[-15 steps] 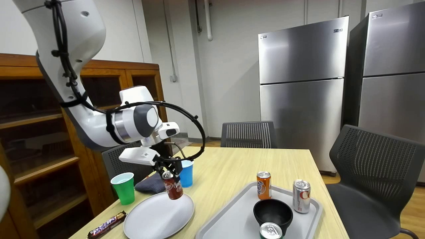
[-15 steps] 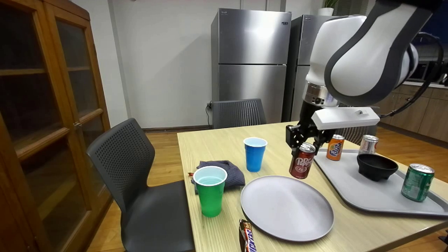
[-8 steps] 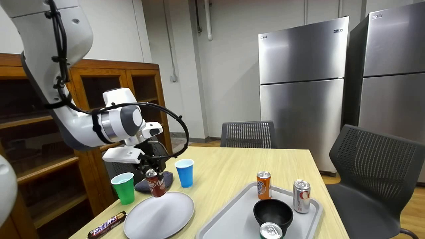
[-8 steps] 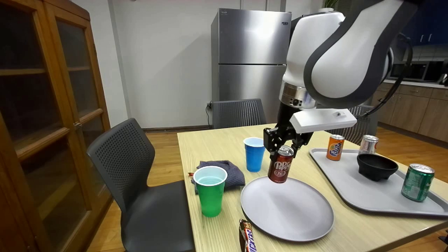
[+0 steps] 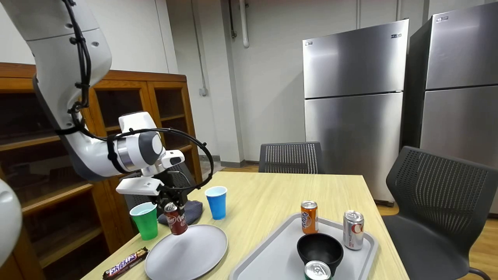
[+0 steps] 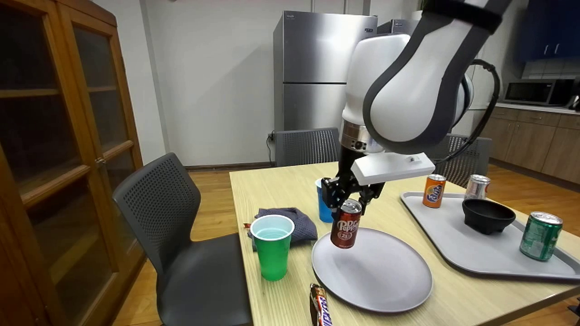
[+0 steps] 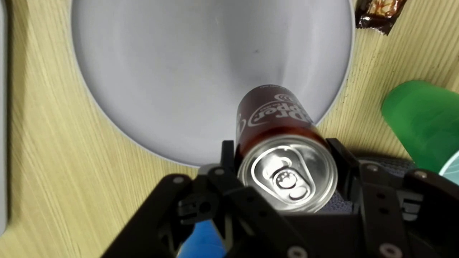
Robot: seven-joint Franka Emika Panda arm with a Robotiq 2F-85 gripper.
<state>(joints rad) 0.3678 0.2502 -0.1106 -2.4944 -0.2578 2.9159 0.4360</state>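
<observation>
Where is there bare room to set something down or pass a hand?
Bare: the far table, beyond blue cup and tray; the strip between tray and plate. Crowded: around the claw and Dr Pepper, with green cup, cloth and blue cup close; also the tray's bowl, among three cans.

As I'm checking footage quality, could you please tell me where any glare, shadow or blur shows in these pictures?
Wrist view: glare on top of the Dr Pepper can, a soft shadow on the plate, near parts of the gripper look slightly out of focus; both exterior views: a bright reflection on a fridge, a diagonal shadow on the wall.
</observation>
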